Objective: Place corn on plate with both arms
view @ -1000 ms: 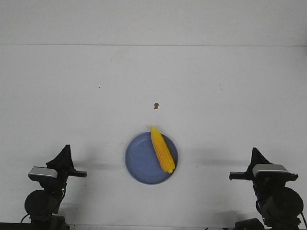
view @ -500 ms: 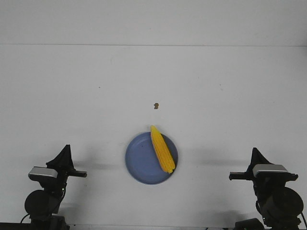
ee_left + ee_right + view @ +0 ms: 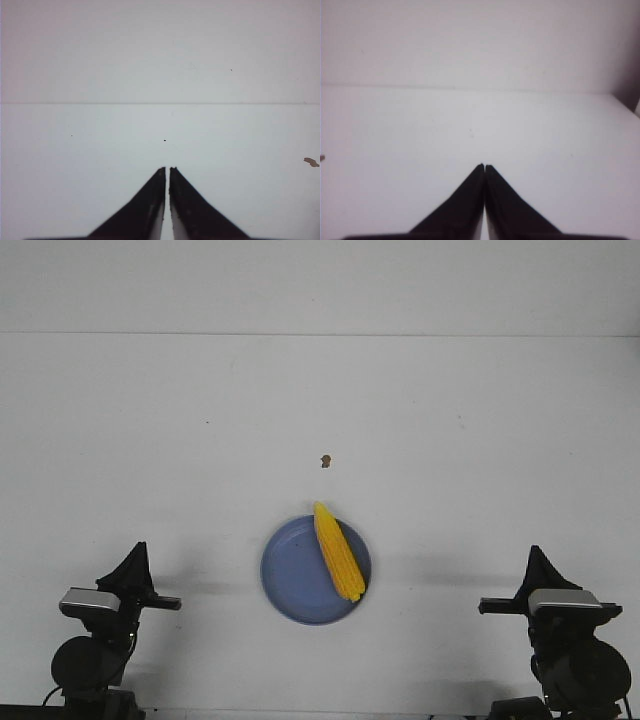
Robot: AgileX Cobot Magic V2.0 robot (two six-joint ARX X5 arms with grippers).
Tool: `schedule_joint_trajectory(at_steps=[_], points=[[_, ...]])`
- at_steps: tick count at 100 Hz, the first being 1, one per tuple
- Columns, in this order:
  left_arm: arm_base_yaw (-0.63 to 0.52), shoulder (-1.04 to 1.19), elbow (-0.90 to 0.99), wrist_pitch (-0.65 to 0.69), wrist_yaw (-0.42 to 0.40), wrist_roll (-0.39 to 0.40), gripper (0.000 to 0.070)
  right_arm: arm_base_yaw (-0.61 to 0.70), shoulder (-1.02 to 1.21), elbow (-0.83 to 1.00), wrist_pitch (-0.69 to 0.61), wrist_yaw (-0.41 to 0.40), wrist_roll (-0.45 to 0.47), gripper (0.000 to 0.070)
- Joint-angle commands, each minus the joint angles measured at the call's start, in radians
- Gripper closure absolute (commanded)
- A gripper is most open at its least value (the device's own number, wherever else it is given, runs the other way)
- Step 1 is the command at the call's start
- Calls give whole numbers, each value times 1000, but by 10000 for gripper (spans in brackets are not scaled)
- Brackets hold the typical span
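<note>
Corn (image 3: 338,551) is lying on the plate (image 3: 290,585), on its right half, running diagonally: pointed tip is sticking just past the far rim, blunt orange-tinted end is sitting at the right near rim. Plate is sitting on the white table (image 3: 180,460), near the front edge, roughly midway between the two arms.

Left arm (image 3: 95,640) is sitting folded at the near left corner, gripper pointing up and away over the table. Left gripper (image 3: 167,170) is showing its fingers nearly together, only a thin sliver of gap between the tips, nothing held. Right arm (image 3: 570,645) is sitting folded at the near right corner, same pose, mirrored. Right gripper (image 3: 484,166) is showing its fingers pressed together at the tips, nothing between them.

Corn and plate are well apart from both grippers, each arm standing off to its own side, neither one touching anything. Plate is not appearing in either wrist view.

Small brown speck (image 3: 325,460) is lying on the table beyond the plate, a bit past the corn's tip, not touching either. It is also showing at the edge of the left wrist view (image 3: 310,161). Nothing is standing between the arms and the plate.
</note>
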Motion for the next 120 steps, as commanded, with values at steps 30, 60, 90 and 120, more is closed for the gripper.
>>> schedule_joint_trajectory(at_steps=[30,60,90,120], points=[[2,-1,-19,13,-3,5,686,-132,-159,-255,229,-119,21,694],[2,-1,-19,13,-3,5,686,-150,-165,-394,389,-119,33,694],[2,-1,-19,13,-3,5,686,-151,-165,-441,460,-119,31,694],[2,-1,-19,13,-3,5,686,-150,-165,-441,465,-118,43,694]])
